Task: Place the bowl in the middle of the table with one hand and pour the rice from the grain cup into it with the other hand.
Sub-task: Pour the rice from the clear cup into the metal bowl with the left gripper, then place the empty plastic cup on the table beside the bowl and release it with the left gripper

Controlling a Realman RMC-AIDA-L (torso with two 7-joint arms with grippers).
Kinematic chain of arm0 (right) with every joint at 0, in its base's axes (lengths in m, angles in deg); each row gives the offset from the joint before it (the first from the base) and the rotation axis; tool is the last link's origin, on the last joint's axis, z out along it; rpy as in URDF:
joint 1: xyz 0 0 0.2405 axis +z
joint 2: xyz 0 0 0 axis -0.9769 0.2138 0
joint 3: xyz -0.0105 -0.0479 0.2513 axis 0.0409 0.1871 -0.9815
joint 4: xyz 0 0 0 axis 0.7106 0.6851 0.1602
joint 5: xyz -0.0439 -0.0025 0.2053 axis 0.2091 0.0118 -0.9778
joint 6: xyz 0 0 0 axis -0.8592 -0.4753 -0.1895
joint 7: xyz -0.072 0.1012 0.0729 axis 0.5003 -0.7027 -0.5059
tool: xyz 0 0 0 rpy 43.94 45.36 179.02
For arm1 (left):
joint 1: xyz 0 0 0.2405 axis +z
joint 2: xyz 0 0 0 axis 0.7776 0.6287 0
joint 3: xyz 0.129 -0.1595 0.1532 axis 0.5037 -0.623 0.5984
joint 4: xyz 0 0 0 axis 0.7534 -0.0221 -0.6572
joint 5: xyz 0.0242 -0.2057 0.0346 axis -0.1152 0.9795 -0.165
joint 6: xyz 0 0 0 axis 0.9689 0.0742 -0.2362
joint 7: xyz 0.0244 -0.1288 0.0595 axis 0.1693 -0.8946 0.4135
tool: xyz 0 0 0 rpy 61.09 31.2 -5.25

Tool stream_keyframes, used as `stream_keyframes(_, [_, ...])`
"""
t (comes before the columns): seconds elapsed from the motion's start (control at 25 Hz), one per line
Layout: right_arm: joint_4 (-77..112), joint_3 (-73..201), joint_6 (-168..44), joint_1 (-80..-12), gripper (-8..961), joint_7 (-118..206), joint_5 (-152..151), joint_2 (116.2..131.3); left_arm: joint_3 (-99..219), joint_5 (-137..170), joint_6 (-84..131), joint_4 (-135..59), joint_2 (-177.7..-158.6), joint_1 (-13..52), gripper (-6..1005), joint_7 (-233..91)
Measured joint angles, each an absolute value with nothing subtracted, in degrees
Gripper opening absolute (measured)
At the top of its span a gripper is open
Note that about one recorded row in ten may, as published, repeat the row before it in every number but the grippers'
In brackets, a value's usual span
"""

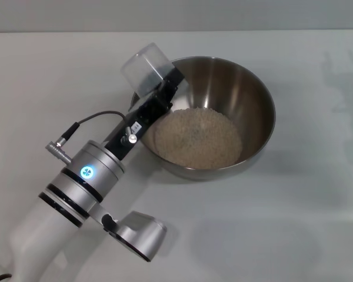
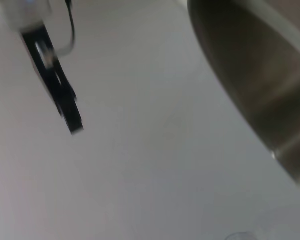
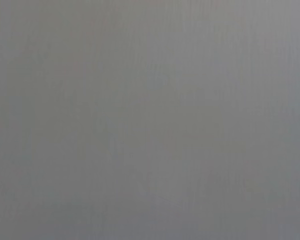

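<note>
Grain cup (image 1: 146,69) — clamped in the left gripper (image 1: 165,88) — tipped at the bowl (image 1: 256,94) rim.

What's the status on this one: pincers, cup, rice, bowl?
Left pincer shut on grain cup, tipped at the bowl's rim, cup looks empty. Rice in bowl. Right pincer out of view. Nothing in the way.

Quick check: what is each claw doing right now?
Left claw: closed on the grain cup, tipped at the bowl rim.
Right claw: not in view.
</note>
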State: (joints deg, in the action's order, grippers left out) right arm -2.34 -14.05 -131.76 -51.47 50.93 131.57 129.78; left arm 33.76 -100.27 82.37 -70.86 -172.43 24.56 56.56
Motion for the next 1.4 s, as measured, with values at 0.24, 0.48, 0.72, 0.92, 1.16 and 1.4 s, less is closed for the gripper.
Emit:
stream_keyframes(0.24, [-2.0,-14.0,-131.8,-51.3,506,50.7,131.5,129.78,33.1,-100.3,82.4,-72.1,-172.43,25.3,44,55.9])
stream_keyframes(0.48, [-2.1,-14.1,-131.9,-51.3,506,50.6,131.4,129.81,33.1,-100.5,82.0,-71.9,-172.42,25.8,50,55.6])
stream_keyframes(0.72, [-2.2,-14.0,-132.4,-51.3,506,50.6,131.4,129.86,32.6,-101.1,82.0,-71.5,-172.42,26.0,56,54.5])
stream_keyframes(0.92, [-2.1,-14.0,-132.7,-51.5,506,50.5,131.3,129.87,31.9,-100.8,83.0,-72.7,-172.42,26.7,61,51.3])
stream_keyframes(1.16, [-2.1,-14.4,-132.7,-51.6,506,50.4,131.3,129.88,30.0,-100.6,83.2,-77.0,-172.38,29.0,67,39.1])
stream_keyframes(1.4, [-2.2,-14.6,-132.7,-51.6,506,50.4,131.2,129.95,23.6,-99.8,83.1,-82.4,-172.32,32.2,73,16.9])
